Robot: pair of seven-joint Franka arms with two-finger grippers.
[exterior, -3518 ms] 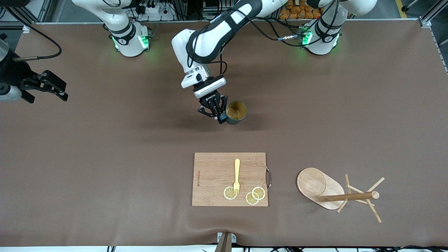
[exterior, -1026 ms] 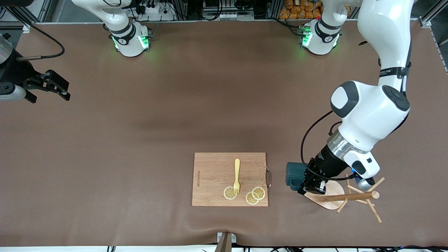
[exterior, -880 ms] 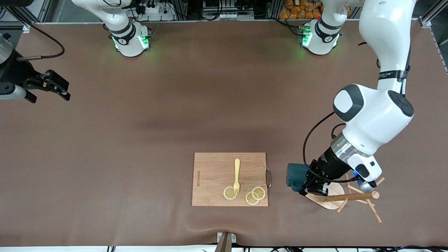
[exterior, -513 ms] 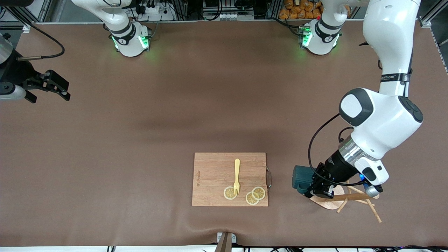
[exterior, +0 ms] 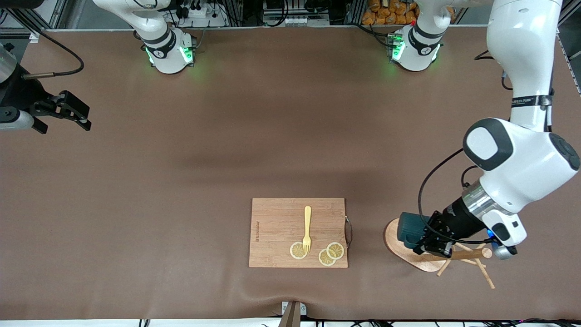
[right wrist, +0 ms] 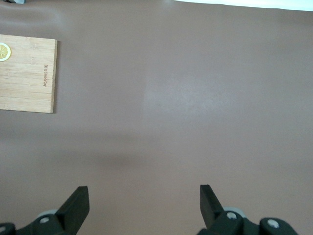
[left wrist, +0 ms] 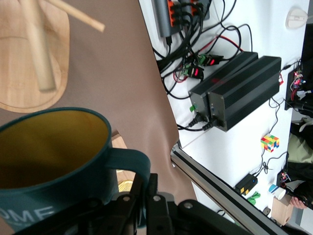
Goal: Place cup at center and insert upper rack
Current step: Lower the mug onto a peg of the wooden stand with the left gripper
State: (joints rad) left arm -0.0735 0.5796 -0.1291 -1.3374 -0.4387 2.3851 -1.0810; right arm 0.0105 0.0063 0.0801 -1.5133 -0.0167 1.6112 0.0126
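The dark teal cup (exterior: 408, 229) with a yellowish inside (left wrist: 49, 147) hangs in my left gripper (exterior: 429, 243), tipped on its side over the oval base (exterior: 392, 236) of the wooden mug tree. In the left wrist view my left gripper (left wrist: 149, 178) is shut on the cup's loop handle (left wrist: 129, 159). The tree's pole (exterior: 463, 255) runs from the base toward the left arm's end of the table, with thin pegs (exterior: 485, 277) around it. The left wrist view shows the base (left wrist: 19, 83), pole (left wrist: 36, 49) and one peg (left wrist: 80, 14) ahead of the cup's mouth. My right gripper (exterior: 68, 113) waits open and empty at the right arm's end of the table, and its own view (right wrist: 144, 196) shows bare mat under it and the cutting board's edge.
A rectangular wooden cutting board (exterior: 281, 227) lies beside the mug tree, toward the right arm's end, with a yellow fork (exterior: 307, 227) and lemon slices (exterior: 330, 254) on it. Its edge shows in the right wrist view (right wrist: 24, 78). The brown mat (exterior: 227, 159) covers the table.
My left gripper carried the cup from the table's centre to the mug tree, then shifted it toward the left arm's end, over the base. The right arm has not moved.
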